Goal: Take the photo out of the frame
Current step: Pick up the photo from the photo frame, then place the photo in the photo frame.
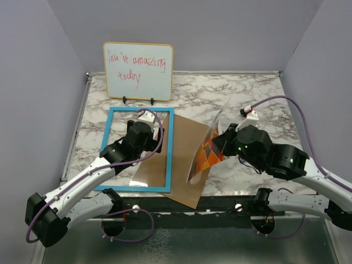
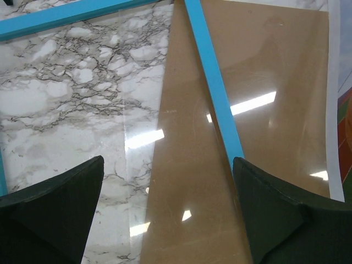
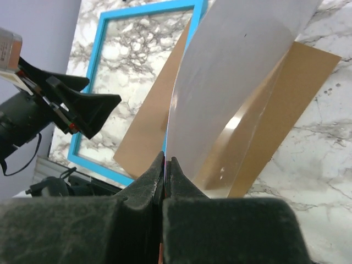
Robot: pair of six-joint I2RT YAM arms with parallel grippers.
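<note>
1. Standing on two small black feet at the back of the desk (image 1: 247, 93), a whiteboard (image 1: 137, 70) with red handwriting sits just behind the frame (image 1: 124, 110), not touching it.
2. The frame lies flat on the left half of the desk, with marble showing through its opening. Its right rail rests across a brown backing board (image 1: 184, 137), which lies at a slant and sticks out to the right and toward the near edge.
3. The left pincer (image 2: 168, 165) hovers over that right rail with its jaws spread wide and nothing in them. In the left wrist view the rail runs up from the tip of its right finger.
4. The right pincer (image 3: 165, 170) is clamped tight on the lower edge of the photo (image 3: 236, 71), which curls upward above the right part of the board, outside the frame.
5. A clear sheet (image 3: 242, 137) bends alongside the photo; I cannot tell whether it is in the same pinch.
6. The desk is glossy white marble pattern with grey veins. The frame rim is narrow and bright blue.
7. The board is flat, smooth and streaked with glare. The photo is thin paper, plain white on the back, with orange and red stripes on its face.
8. The pincer fingers are black, wedge-shaped and coarse-grained. Pale lilac walls (image 1: 33, 82) close in three sides.
</note>
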